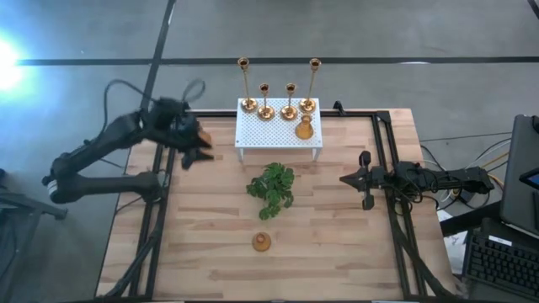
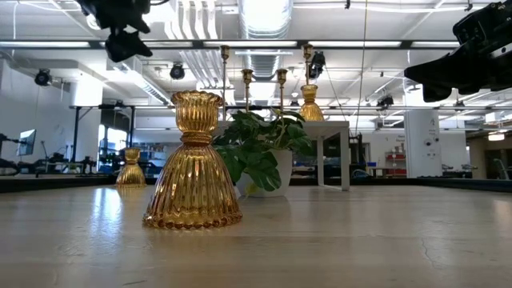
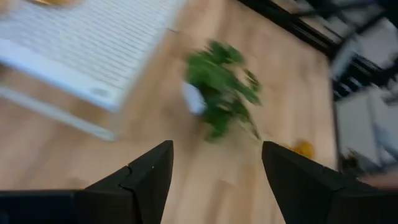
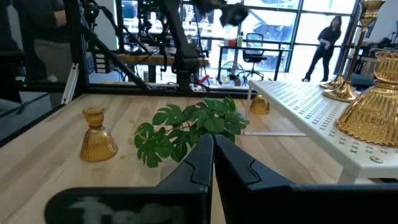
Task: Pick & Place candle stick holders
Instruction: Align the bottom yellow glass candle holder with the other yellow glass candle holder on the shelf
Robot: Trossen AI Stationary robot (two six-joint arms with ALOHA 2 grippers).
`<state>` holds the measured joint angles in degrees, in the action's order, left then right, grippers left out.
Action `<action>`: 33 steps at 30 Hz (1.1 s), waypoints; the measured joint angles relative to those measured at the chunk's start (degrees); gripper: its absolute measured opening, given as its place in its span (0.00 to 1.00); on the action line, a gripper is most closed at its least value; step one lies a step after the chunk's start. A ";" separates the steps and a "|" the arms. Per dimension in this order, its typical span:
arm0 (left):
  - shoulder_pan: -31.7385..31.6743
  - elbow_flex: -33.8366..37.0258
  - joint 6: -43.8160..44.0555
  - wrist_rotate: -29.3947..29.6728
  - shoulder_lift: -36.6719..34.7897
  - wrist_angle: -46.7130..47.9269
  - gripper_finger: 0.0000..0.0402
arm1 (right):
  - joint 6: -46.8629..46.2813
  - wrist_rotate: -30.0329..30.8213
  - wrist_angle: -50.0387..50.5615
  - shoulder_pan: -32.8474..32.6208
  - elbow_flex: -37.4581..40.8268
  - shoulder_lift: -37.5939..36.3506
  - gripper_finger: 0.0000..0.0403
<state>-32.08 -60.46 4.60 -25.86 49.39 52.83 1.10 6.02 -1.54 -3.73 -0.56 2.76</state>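
Squat holder (image 2: 193,164): stood alone on the table's (image 1: 337,244) near part.
Left gripper (image 3: 214,177): fingers spread, empty.
Right gripper (image 4: 213,163): fingers pressed together, empty.

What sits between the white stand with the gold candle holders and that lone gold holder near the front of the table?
The green plant. From above, it stands between the white stand and the lone squat holder.

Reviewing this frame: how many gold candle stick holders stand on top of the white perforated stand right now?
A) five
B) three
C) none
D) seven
A: the high view shows four stemmed holders in a row along the back edge of the white perforated stand plus one squat holder just in front of them, while another squat holder sits on the table near the plant.
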 joint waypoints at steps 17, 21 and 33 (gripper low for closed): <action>36.09 30.53 7.05 9.50 -3.12 -37.16 0.62 | -0.01 0.00 0.01 0.01 0.01 0.00 0.02; 38.65 37.20 7.00 9.48 -1.77 -49.83 0.62 | 0.00 0.01 0.02 0.01 0.00 0.02 0.02; 39.93 49.60 4.13 9.39 7.24 -81.34 0.62 | -0.01 0.02 0.01 0.02 0.00 0.02 0.02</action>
<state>7.85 -10.86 8.73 -16.47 56.62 -28.51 1.09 6.04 -1.53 -3.70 -0.56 2.79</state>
